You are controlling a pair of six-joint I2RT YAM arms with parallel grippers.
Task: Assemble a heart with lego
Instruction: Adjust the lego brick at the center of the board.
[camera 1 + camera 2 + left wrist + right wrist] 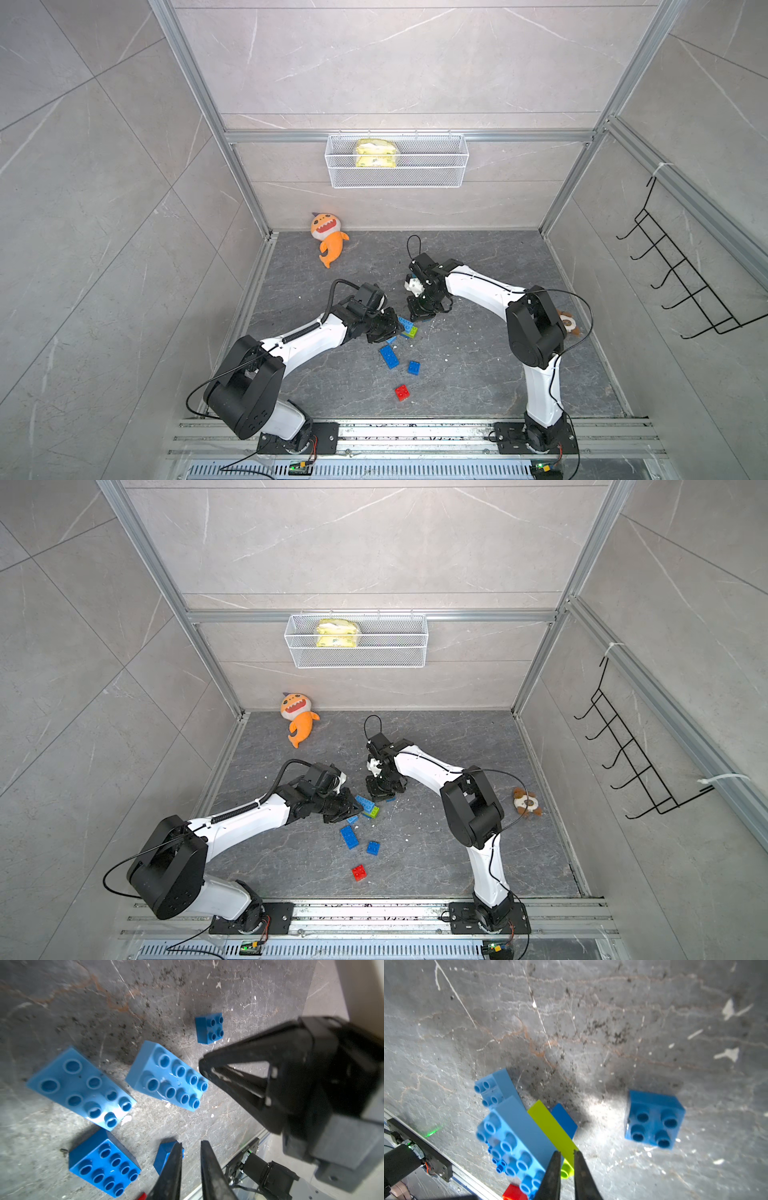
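The heart (409,329) is a small cluster on the dark floor: a long blue brick stacked over a lime-green brick (550,1126) and a darker blue one. My left gripper (399,328) hangs above the floor at its left side, slightly open, with nothing between its fingers (172,1167). My right gripper (567,1151) points down at the cluster's right end, jaws narrow, and the lime brick's end shows behind them. Whether it touches is unclear. Loose lego lies nearer the front: a long blue brick (389,356), a square blue brick (413,367) and a red square (402,392).
An orange plush fish (328,239) lies at the back left and a brown plush toy (525,802) at the right. A white wire basket (397,162) hangs on the back wall, a black hook rack (681,274) on the right wall. A metal rail (415,432) runs along the front.
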